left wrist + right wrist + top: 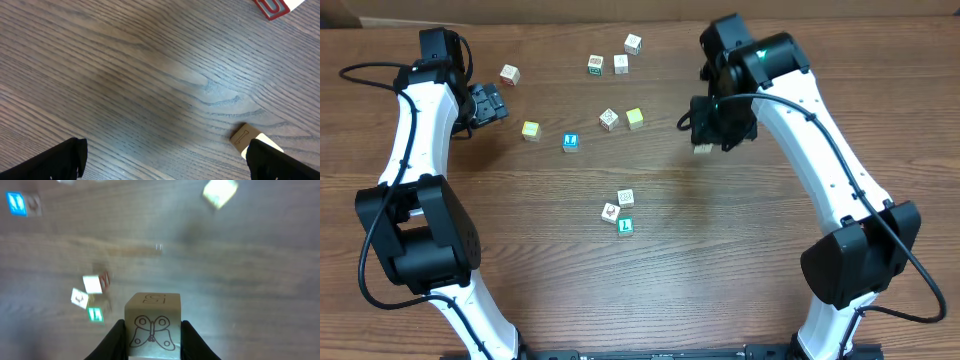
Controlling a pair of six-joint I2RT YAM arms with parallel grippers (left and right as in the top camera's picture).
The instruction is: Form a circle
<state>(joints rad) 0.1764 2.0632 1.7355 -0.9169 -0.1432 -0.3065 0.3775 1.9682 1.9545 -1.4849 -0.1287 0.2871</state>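
The right gripper (pixel 152 336) is clamped on a butterfly cube (pixel 152 319), a pale wooden block with a line-drawn butterfly on its near face, pinched snugly between the two black fingers (pixel 118 337). From overhead, that gripper (pixel 703 146) sits on the right side of the table (pixel 770 290), well apart from the cluster of alphabet cubes (pixel 620 212) near the middle. That cluster shows two whitish printed blocks and a green-faced one (pixel 625 227), packed just beside each other. The right wrist view shows the same cluster (pixel 91 298) down to the left, rather blurred. The left gripper (pixel 488 103) is spread wide with nothing between its fingers (pixel 67 159), off at the far left. A yellow-faced cube (pixel 246 135) lies just beside its other finger. Farther back lie loose blocks: three whitish cubes (pixel 620 64) together, another yellow cube (pixel 530 130), and a blue-faced cube (pixel 570 141).
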